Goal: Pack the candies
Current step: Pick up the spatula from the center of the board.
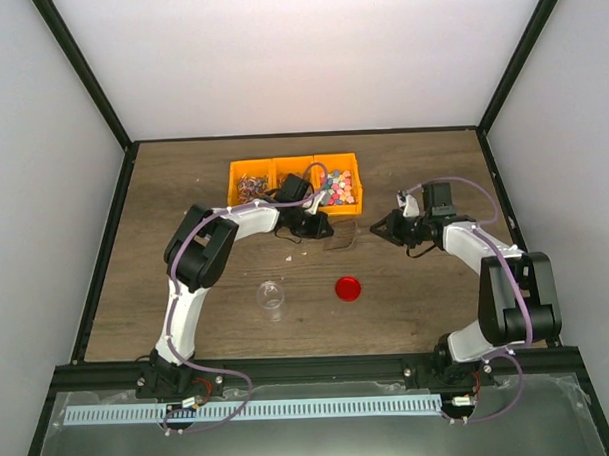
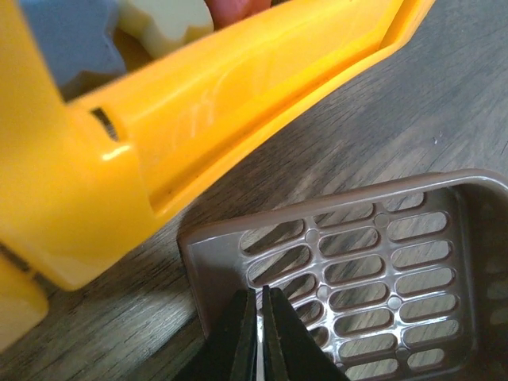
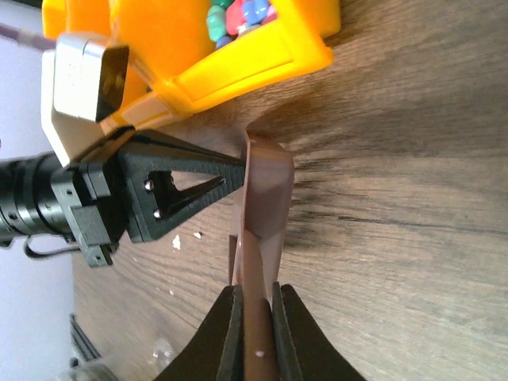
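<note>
The candies are small multicoloured pieces in the right compartment of an orange tray; the left wrist view shows them as blue and white pieces, and the right wrist view shows them too. A brown slotted scoop stands in front of the tray, between both grippers. My left gripper is shut on the near wall of the scoop. My right gripper is shut on the scoop's handle. The left gripper's tips meet the scoop.
A small clear jar and a round red lid stand on the wooden table nearer the arm bases. The orange tray's front wall lies close behind the scoop. White crumbs dot the table by the left gripper.
</note>
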`<state>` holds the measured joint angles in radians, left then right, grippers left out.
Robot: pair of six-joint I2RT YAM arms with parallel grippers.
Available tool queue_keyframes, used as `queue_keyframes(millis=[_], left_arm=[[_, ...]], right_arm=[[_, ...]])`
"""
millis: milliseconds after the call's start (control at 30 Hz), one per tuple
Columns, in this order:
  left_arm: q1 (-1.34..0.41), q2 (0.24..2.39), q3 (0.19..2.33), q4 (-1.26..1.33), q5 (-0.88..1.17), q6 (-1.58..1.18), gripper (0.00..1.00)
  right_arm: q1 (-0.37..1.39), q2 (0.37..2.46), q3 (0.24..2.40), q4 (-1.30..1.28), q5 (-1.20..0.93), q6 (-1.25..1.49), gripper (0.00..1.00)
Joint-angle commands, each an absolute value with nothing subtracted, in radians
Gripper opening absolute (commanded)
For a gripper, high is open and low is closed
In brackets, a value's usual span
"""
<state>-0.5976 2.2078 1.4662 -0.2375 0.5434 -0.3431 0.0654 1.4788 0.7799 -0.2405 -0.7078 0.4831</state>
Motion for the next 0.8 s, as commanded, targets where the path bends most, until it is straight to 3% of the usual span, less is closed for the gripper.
queue_keyframes(millis=[0,133,200,333,467,767], left_arm=[[-0.601,2.257,1.472,-0.293,0.492,-0.328,0.08],[-0.601,2.244,1.482,-0.298,0.494,-0.332,0.32],[-0.601,2.238,1.489,-0.302,0.496,-0.333,0.34],[-0.602,2.24,1.49,-0.306,0.513,-0.334,0.32],[-0.601,2.236,1.476,-0.322,0.528,-0.324,0.22],[-0.601,2.143,1.385,-0.309,0.583,-0.382,0.13]], right_arm=[[0.057,1.479,0.82,-0.267,-0.729,0.464,0.01],[0.056,1.422,0.773,-0.239,-0.72,0.529,0.01],[0.057,1.381,0.731,-0.201,-0.717,0.579,0.01],[0.058,1.326,0.651,-0.148,-0.734,0.657,0.01],[0.059,1.273,0.591,-0.135,-0.694,0.696,0.01],[0.063,1.138,0.499,-0.086,-0.562,0.841,0.01]])
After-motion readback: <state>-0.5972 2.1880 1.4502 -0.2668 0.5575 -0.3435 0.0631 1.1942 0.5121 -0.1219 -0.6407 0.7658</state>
